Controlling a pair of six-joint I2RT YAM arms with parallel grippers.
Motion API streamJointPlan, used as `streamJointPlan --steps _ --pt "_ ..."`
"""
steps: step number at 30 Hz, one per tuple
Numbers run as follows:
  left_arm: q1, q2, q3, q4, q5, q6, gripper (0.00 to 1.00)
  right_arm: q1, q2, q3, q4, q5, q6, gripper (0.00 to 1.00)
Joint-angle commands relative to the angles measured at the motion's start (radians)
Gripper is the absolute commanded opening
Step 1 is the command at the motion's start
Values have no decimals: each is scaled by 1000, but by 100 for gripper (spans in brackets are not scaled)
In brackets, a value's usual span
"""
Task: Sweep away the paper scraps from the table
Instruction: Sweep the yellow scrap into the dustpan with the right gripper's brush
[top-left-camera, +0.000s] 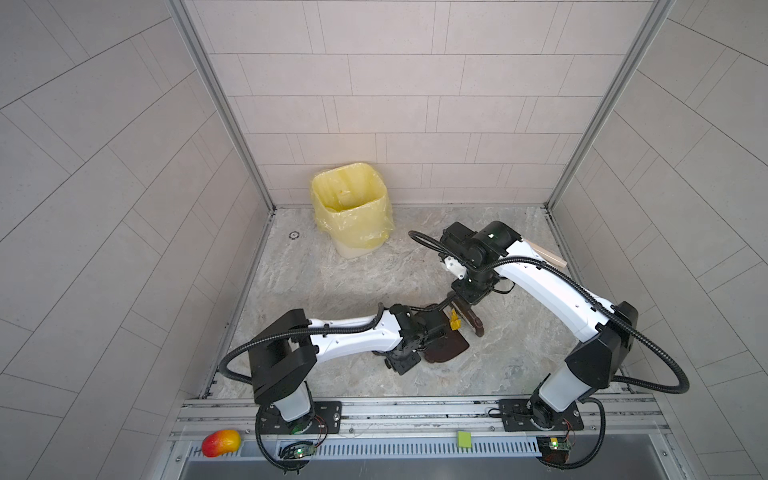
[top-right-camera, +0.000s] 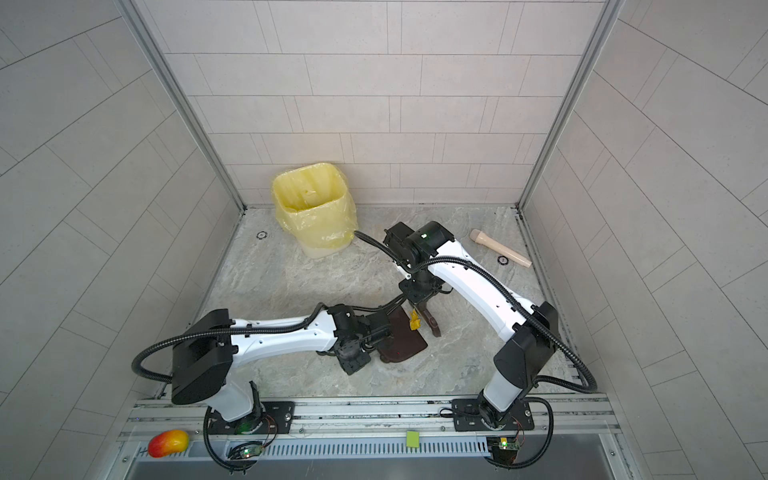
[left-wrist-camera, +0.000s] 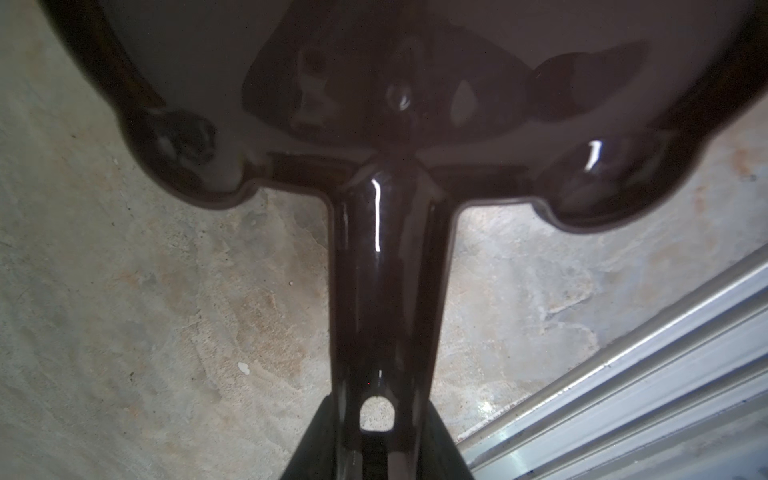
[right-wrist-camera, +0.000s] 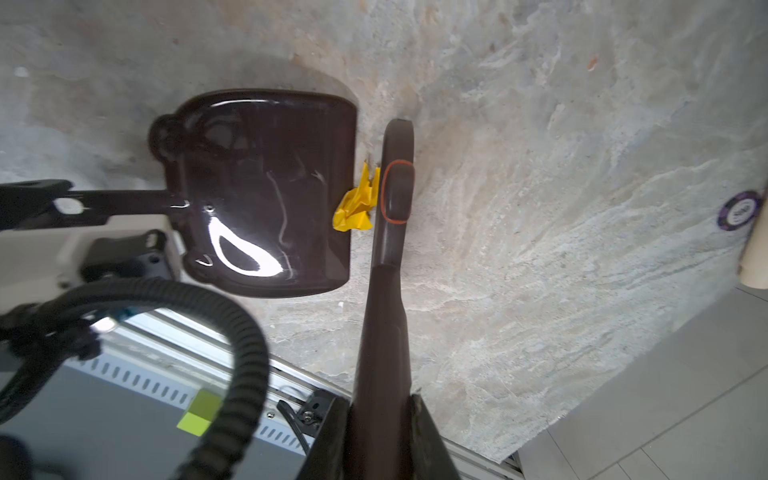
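Observation:
One yellow crumpled paper scrap (right-wrist-camera: 355, 208) lies on the table (top-left-camera: 332, 282), wedged between the front lip of a dark brown dustpan (right-wrist-camera: 266, 187) and the head of a dark brown brush (right-wrist-camera: 397, 187). In both top views the scrap (top-left-camera: 456, 322) (top-right-camera: 414, 322) sits mid-table. My left gripper (left-wrist-camera: 376, 449) is shut on the dustpan handle (left-wrist-camera: 382, 291), and the pan rests on the marble. My right gripper (right-wrist-camera: 380, 436) is shut on the brush handle (right-wrist-camera: 382, 332), with the brush head down beside the scrap. A tiny white fleck (left-wrist-camera: 243, 368) lies by the pan.
A bin lined with a yellow bag (top-left-camera: 351, 208) stands at the back left. A cream cylinder (top-right-camera: 500, 248) and a purple chip (top-right-camera: 502, 260) lie at the back right. The mango toy (top-left-camera: 221, 442) and green square (top-left-camera: 464, 439) sit on the front rail.

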Motion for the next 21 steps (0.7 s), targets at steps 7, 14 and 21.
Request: streamJointPlan --steps 7,14,21 --pt "1 0 -29 15 -7 -30 0 112 -78 -15 70 -179 132 0" --pt "2 -7 -35 22 -10 -31 0 111 -97 14 -4 -41 125 0" --pt "2 -53 -66 59 -15 -34 0 21 -146 18 -62 37 84 0"
